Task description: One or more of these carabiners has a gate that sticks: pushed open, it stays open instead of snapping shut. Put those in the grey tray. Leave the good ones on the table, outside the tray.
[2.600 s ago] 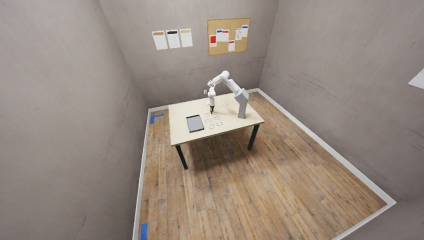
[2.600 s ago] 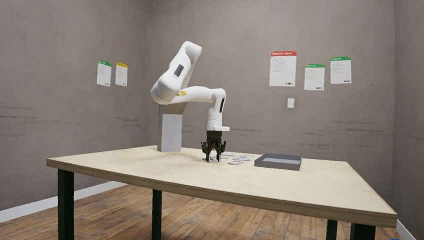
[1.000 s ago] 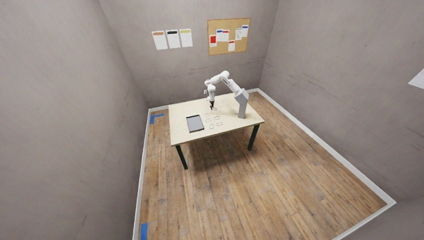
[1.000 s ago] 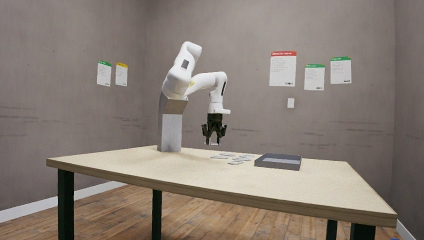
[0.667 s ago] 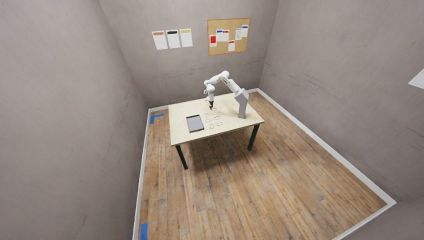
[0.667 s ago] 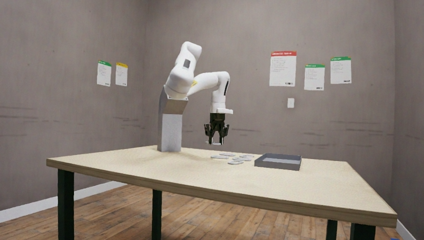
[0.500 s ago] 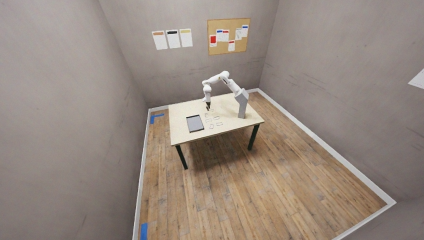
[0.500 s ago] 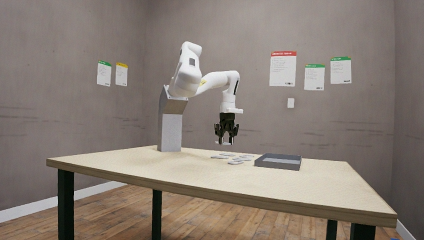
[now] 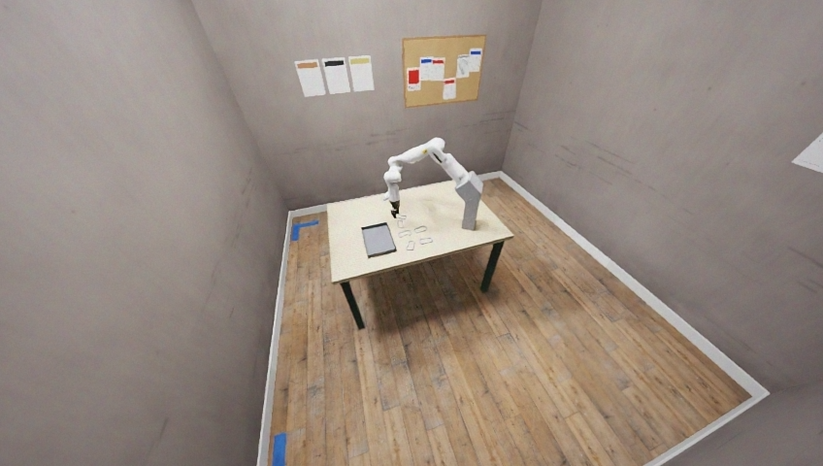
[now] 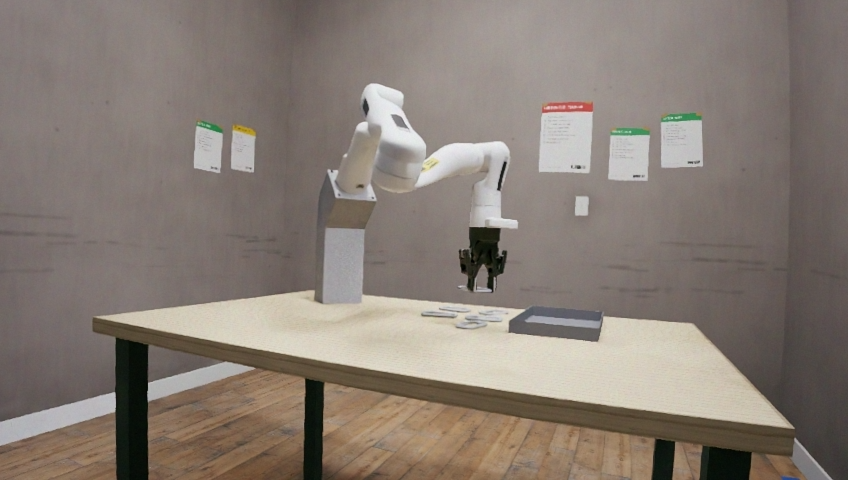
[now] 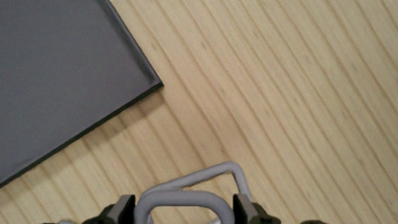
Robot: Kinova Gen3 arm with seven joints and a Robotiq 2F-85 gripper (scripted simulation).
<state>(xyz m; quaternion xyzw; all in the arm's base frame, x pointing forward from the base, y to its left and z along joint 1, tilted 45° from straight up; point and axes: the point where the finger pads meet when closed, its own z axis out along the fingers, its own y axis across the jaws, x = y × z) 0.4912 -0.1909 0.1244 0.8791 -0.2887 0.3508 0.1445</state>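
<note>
My gripper (image 9: pixel 395 214) (image 10: pixel 479 289) (image 11: pixel 183 213) is shut on a grey carabiner (image 10: pixel 476 289) (image 11: pixel 182 197) and holds it flat, a little above the table (image 9: pixel 352 265) (image 10: pixel 357 344) (image 11: pixel 280 93). In the wrist view another carabiner (image 11: pixel 220 170) (image 9: pixel 402 217) lies on the table right below the held one. The grey tray (image 9: pixel 378 239) (image 10: pixel 553 328) (image 11: pixel 61 79) is empty, and its corner lies to my upper left in the wrist view. Several more carabiners lie on the table beside the tray, among them one (image 9: pixel 420 228), one (image 9: pixel 411 245) and one (image 10: pixel 470 324).
The arm's grey pedestal (image 9: pixel 470 208) (image 10: pixel 340 249) stands at the table's back edge. The table's front edge (image 10: pixel 416 386) is well away from the carabiners.
</note>
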